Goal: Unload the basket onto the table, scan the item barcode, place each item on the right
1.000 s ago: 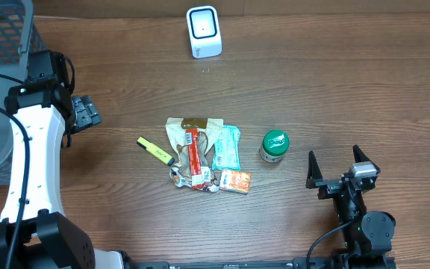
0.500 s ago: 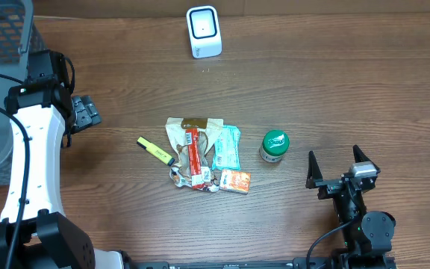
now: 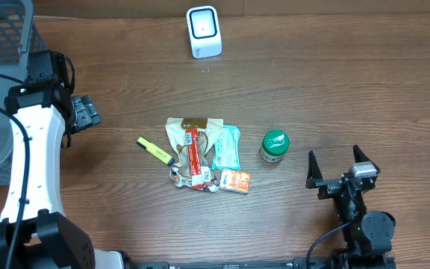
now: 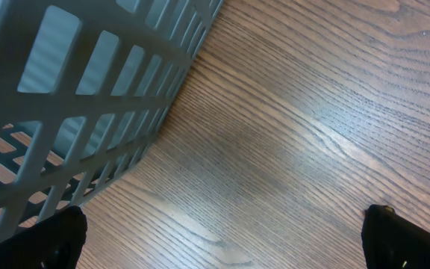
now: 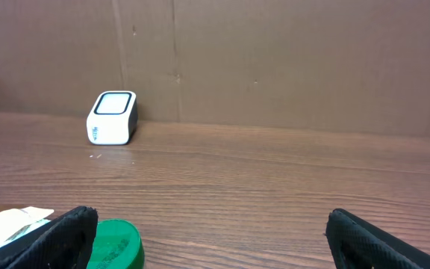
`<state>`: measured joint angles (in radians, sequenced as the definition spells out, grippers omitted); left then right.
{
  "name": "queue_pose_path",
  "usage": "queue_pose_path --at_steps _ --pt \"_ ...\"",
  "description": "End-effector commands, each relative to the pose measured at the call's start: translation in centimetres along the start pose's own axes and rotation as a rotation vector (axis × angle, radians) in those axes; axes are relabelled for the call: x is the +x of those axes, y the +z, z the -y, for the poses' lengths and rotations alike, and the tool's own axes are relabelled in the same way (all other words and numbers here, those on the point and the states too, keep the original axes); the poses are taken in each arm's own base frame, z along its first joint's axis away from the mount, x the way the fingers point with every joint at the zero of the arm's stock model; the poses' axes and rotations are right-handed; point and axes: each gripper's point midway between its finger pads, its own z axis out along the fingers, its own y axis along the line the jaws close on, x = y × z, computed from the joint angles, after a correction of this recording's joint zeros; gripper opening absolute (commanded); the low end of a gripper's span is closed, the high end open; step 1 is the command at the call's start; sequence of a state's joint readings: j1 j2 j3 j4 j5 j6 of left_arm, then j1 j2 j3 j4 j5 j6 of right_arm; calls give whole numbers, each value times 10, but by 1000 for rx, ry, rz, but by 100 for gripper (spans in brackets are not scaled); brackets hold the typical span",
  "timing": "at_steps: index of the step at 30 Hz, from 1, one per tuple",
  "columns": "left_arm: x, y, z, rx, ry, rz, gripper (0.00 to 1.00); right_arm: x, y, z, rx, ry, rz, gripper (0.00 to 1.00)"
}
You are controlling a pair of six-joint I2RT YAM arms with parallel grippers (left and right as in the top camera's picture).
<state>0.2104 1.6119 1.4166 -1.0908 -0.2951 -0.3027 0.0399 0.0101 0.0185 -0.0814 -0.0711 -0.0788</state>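
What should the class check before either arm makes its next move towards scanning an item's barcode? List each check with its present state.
1. Right gripper open and empty: ok.
2. Left gripper open and empty: ok.
3. Scanner unobstructed, nothing in front of it: ok.
4. Green-lidded jar standing apart from the other items, free to grasp: ok.
5. Packets separated for a single pick: not ok, they overlap in a pile.
6. Barcode located on any item: cannot tell.

Overhead camera looks straight down on the wooden table [image 3: 349, 90]. Left wrist camera hovers close above it, beside the grey basket [image 4: 66, 97] at far left. Right wrist camera sits low, facing the far wall [image 5: 275, 60]; it shares the white scanner [image 5: 112, 117] and green lid [image 5: 116, 240] with overhead.
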Motion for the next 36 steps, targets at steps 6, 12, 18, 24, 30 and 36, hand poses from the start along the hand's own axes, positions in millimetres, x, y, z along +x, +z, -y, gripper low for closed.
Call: queue_pose_path --at_steps 6,12,18,24,30,36 --pt "-8 -10 -1 18 4 34 100 4 1 1 7 -7 -6 100" --pt "-8 -10 -1 18 4 35 100 4 1 2 11 -7 -6 100" --pt "-8 -10 -1 17 4 35 100 -5 -8 -9 -46 174 -72 100" --pt "-8 -10 -1 17 4 35 100 -91 -36 -8 -27 193 -78 100" --pt "-8 -10 -1 17 4 35 100 -185 -54 -17 -58 163 -395 100" --pt "-8 -10 -1 18 4 35 100 -226 -35 -24 -104 185 -581 100"
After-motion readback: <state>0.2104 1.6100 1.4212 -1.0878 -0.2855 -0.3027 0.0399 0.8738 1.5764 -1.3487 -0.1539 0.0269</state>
